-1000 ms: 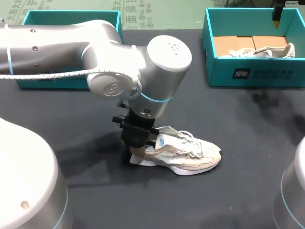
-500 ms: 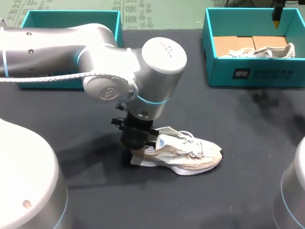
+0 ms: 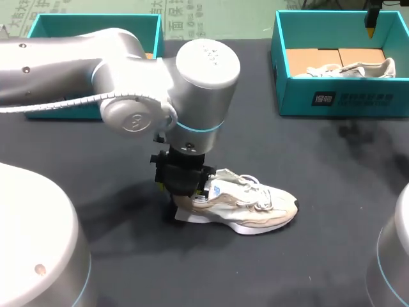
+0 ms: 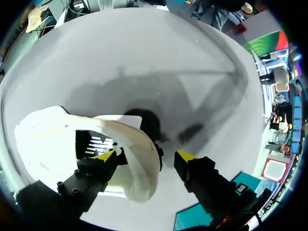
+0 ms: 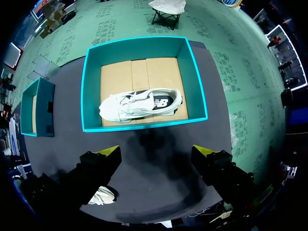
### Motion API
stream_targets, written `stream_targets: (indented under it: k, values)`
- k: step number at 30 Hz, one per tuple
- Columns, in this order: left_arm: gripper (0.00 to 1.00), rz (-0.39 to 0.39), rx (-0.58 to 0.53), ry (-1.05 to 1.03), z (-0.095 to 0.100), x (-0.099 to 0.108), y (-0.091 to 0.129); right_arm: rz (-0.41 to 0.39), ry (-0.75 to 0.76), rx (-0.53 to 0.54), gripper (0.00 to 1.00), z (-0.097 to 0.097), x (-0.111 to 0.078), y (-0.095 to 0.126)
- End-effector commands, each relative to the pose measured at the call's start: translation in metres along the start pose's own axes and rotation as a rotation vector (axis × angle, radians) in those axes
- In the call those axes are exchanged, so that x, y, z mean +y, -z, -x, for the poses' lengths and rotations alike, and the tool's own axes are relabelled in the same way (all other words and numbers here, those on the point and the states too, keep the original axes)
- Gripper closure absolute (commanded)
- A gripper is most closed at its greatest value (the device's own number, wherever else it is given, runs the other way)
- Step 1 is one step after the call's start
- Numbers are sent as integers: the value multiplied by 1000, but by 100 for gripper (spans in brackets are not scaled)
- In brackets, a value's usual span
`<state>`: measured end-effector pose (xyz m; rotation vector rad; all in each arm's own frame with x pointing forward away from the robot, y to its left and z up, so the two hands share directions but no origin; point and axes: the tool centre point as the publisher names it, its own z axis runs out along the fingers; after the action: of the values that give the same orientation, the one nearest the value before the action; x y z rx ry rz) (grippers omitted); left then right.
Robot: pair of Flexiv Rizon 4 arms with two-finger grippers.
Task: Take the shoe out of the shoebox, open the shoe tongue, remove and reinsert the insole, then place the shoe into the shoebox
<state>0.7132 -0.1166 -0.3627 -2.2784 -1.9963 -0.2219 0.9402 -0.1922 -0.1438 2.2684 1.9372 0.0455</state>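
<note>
Resting on its sole near the middle of the table [image 3: 332, 256], toe pointing toward the right edge: shoe [image 3: 255, 208], out of any box. Straddling its heel from above: left gripper [image 4: 147, 155], spread and gripping nothing, one finger dipping inside the collar over the footbed, the other hanging outside the heel, just apart from it. Sticking out flat at the heel: pale tab [image 3: 183, 217].

Sitting at the far left corner: left box [image 3: 96, 22], interior hidden behind its wall and the arm. Sitting at the far right corner: right box [image 3: 332, 99], holding a second shoe [image 3: 345, 70] standing on its sole on the cardboard floor. Hovering high above that box: right gripper [image 5: 156, 151], fingers wide apart, carrying nothing.

Judging progress: removal from the box appearing done; tongue state being unreadable beneath the arm; insole work appearing to be just done, going by the insole back in the shoe and the gripper opening at the heel; only the return of the shoe to a box remaining.
</note>
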Motion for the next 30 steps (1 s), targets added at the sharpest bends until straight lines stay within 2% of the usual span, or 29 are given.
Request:
stream_targets:
  k: [1,4,9,15,19,30]
  values:
    - [0,31,-81,17,-23,-12,34,0,0,0,0,0,0,0]
    - [0,23,-123,59,-29,-14,51,0,0,0,0,0,0,0]
    - [0,-50,-213,210,-43,-25,76,0,0,0,0,0,0,0]
    - [0,-138,-323,372,-63,-40,91,0,0,0,0,0,0,0]
    - [0,-241,-386,472,-79,-43,94,0,0,0,0,0,0,0]
    - [0,-241,-386,472,-79,-43,94,0,0,0,0,0,0,0]
